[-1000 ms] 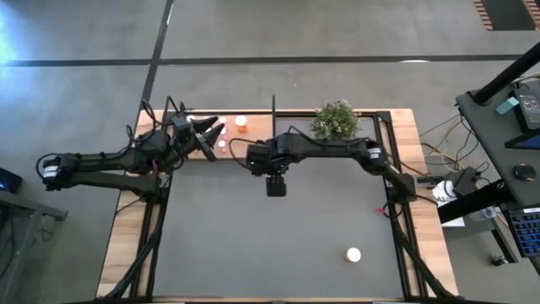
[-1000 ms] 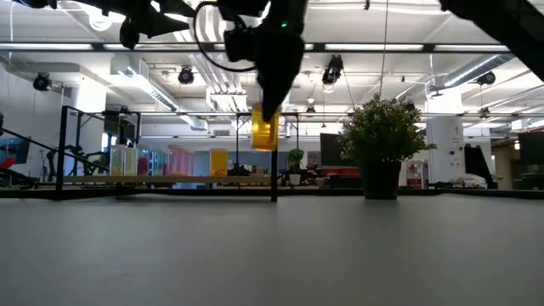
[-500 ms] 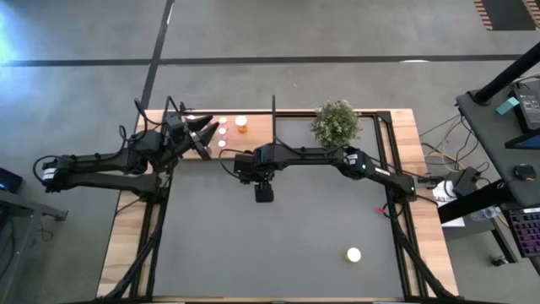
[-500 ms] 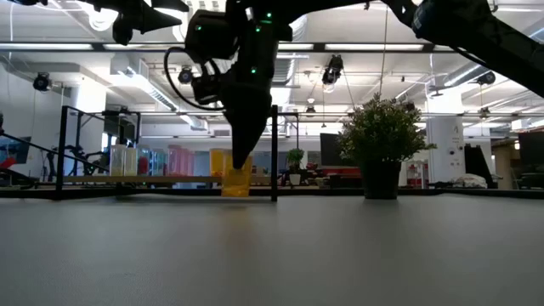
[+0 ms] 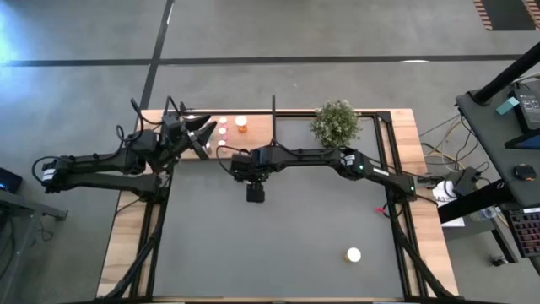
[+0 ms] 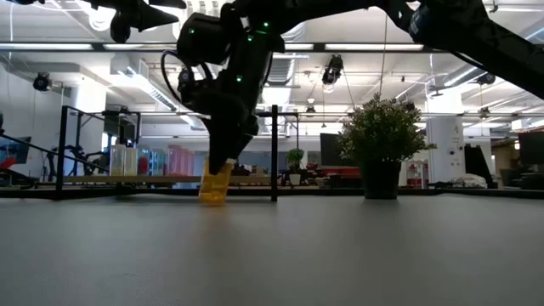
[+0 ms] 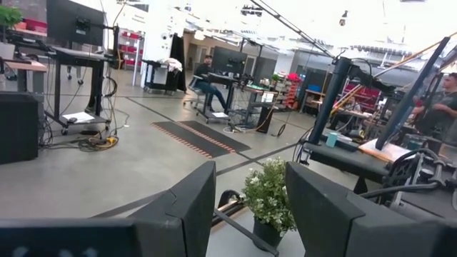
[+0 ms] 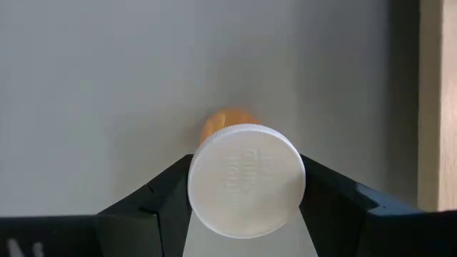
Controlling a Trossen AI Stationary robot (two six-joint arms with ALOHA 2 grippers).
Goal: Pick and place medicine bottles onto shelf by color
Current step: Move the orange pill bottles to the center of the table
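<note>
My right gripper hangs over the far-left part of the dark tabletop, shut on a yellow-orange medicine bottle with a white cap. The light-wood shelf lies just beyond it at the far edge. Several small bottles stand on the shelf on their bases. In the low view they show as yellow-green, pink and orange. My left gripper hovers open and empty above the shelf's left end; its fingers frame the plant in the left wrist view. My right gripper pinches the bottle's white cap between its two fingers, one on each side of the rim. The fingers come from above, pointing down. The bottle hangs tilted below them, its base at tabletop height; whether it touches the table I cannot tell.
A bushy green potted plant stands at the far edge, right of the shelf. A black shelf post rises just right of the held bottle. Another white-capped bottle stands alone at the near right of the tabletop.
My right gripper has gone down and toward the table's left edge with the bottle. The bottle, held high at first, is now at tabletop height and tilted. My left gripper has drawn back a little toward the left.
</note>
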